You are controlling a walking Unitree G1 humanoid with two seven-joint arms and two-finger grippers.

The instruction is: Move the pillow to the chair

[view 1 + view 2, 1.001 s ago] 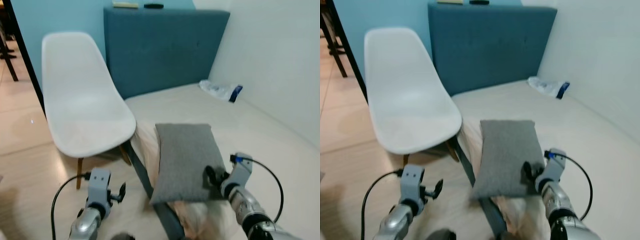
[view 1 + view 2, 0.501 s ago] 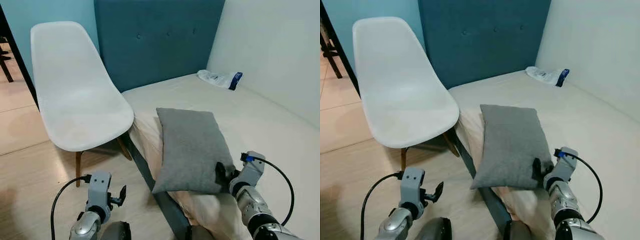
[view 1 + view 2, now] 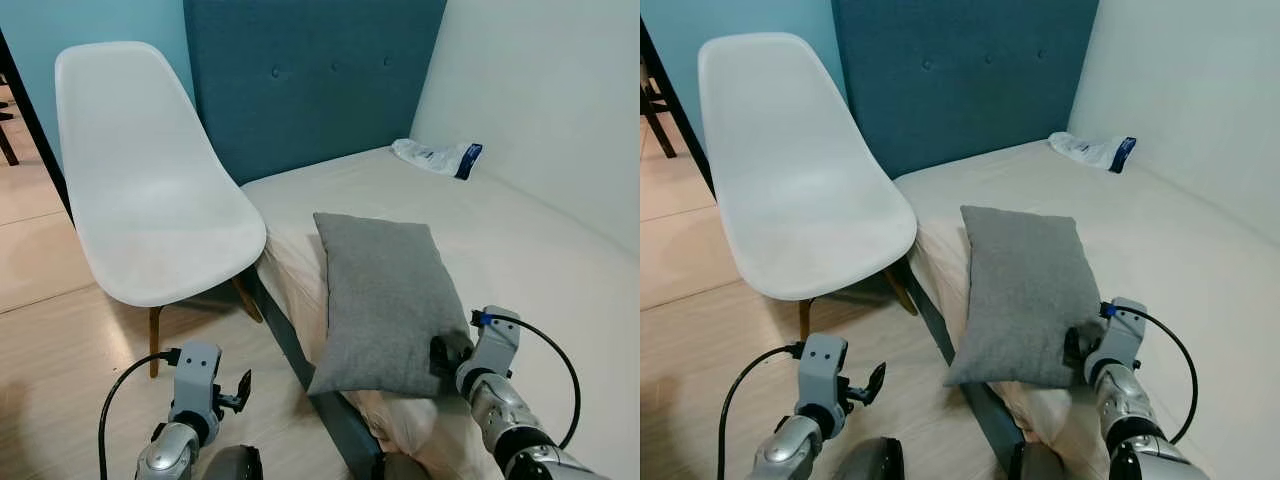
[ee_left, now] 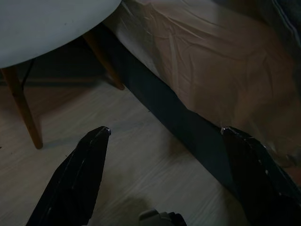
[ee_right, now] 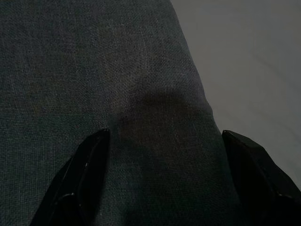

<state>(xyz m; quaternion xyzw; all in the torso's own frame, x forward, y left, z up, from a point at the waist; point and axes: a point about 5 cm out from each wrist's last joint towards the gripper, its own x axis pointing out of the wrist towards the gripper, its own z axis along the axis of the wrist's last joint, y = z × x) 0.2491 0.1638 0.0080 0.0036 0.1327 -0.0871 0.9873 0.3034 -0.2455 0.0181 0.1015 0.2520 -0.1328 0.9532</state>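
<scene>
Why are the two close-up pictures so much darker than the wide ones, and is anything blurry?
Both eye views are evenly lit and sharp, the grey pillow and white chair crisp. The left wrist view is dim, looking into shade under the chair, its open left gripper dark. The right wrist view is murky because the right gripper sits close over the pillow; the weave stays readable.

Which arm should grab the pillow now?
Right. The right gripper is open at the near corner of the pillow; the left gripper hangs open over the floor by the chair.
</scene>
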